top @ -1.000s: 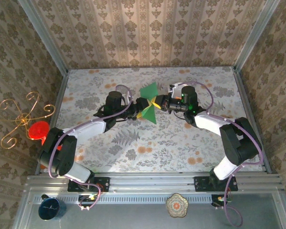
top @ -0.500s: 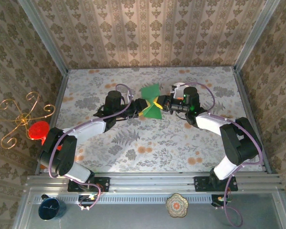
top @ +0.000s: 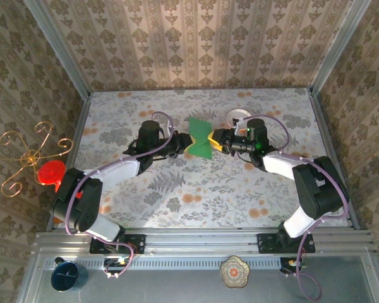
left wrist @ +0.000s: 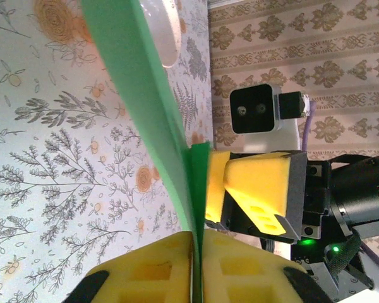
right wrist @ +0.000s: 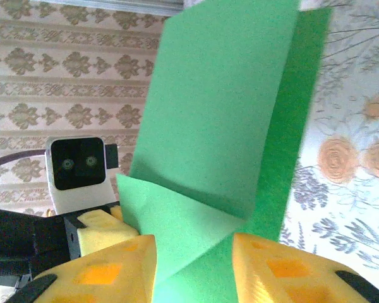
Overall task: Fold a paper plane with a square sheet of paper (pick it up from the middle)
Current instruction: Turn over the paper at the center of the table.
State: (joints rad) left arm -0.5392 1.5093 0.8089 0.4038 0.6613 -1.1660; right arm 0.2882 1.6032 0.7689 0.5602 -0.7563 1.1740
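- Step in hand, as I judge it: passing the fold across. My left gripper (left wrist: 192, 245) should hold the crease firm, and the right should draw back straight without dragging.
- Left gripper: closed on the paper (top: 201, 140), which is held above the surface (top: 177, 189), mid-table.
- Right gripper (right wrist: 192, 259): jaws apart with the paper between them; I cannot tell if they touch it.

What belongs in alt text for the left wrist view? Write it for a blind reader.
The left gripper pinches the bottom edge of a folded green paper between yellow pads; the paper rises and curves away over the floral table. The right gripper stands close beside it, jaws parted.
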